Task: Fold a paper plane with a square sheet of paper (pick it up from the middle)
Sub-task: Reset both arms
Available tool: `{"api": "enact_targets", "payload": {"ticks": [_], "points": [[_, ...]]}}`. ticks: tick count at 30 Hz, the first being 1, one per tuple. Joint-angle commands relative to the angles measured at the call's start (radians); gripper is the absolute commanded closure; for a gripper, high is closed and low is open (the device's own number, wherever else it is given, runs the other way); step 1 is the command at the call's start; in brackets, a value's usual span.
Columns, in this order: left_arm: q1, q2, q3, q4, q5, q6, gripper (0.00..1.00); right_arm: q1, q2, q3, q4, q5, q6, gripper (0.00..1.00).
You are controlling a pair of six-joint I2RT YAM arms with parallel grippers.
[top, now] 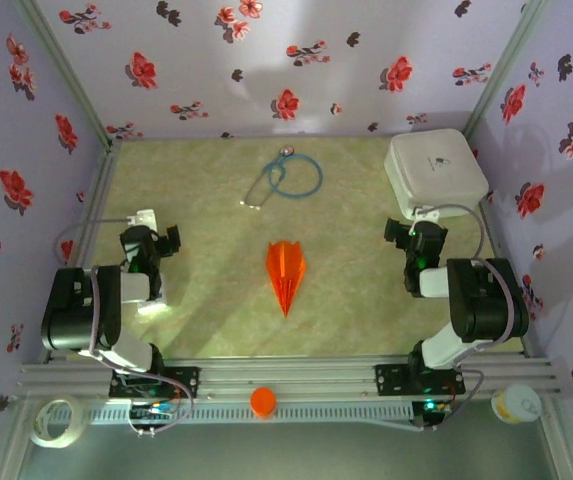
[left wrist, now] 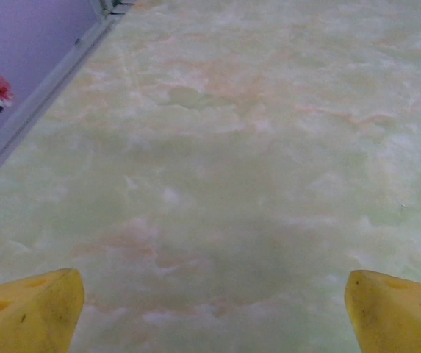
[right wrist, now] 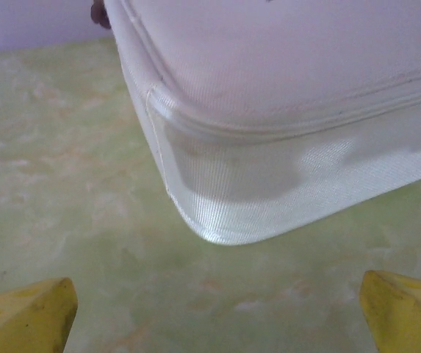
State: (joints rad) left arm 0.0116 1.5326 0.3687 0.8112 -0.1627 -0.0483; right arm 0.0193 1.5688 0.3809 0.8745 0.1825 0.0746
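The orange paper plane [top: 286, 272] lies flat in the middle of the table, a narrow dart with its point toward the near edge. No flat square sheet of paper is seen; the paper has the plane's shape. My left gripper [top: 152, 243] rests far to its left, open, with bare table between its yellow fingertips [left wrist: 30, 312]. My right gripper [top: 413, 243] sits far to the plane's right, open and empty, its yellow fingertips [right wrist: 405, 312] just short of the white box's corner.
A white rounded box [top: 436, 172] [right wrist: 283, 110] stands at the back right, just beyond my right gripper. A blue stethoscope [top: 284, 176] lies at the back centre. On the near rail sit a small orange cap [top: 263, 401], a tape roll [top: 58, 420] and a white cup [top: 517, 404].
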Motion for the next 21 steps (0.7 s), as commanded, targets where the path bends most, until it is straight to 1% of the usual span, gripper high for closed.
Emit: {"api": "enact_targets", "payload": {"ticks": [1, 2, 3, 4, 10, 21], "points": [[0.007, 0.009, 0.007, 0.109, 0.048, -0.008, 0.1, -0.004, -0.016, -0.004, 0.021, 0.066, 0.038, 0.01], [0.008, 0.009, 0.016, 0.088, 0.044, -0.008, 0.12, -0.003, -0.018, -0.005, 0.017, 0.07, 0.04, 0.01], [0.004, 0.012, 0.019, 0.086, 0.037, -0.004, 0.03, -0.002, -0.015, -0.005, 0.029, 0.071, 0.036, 0.01], [0.001, 0.011, 0.021, 0.084, 0.033, -0.004, 0.0, -0.002, -0.012, -0.009, 0.04, 0.071, 0.036, 0.01], [0.0, 0.009, 0.015, 0.092, 0.032, -0.002, 0.0, 0.002, -0.014, -0.001, 0.024, 0.045, 0.022, 0.01], [-0.002, 0.008, 0.015, 0.092, 0.032, -0.001, 0.0, 0.001, -0.014, -0.002, 0.022, 0.041, 0.022, 0.01]]}}
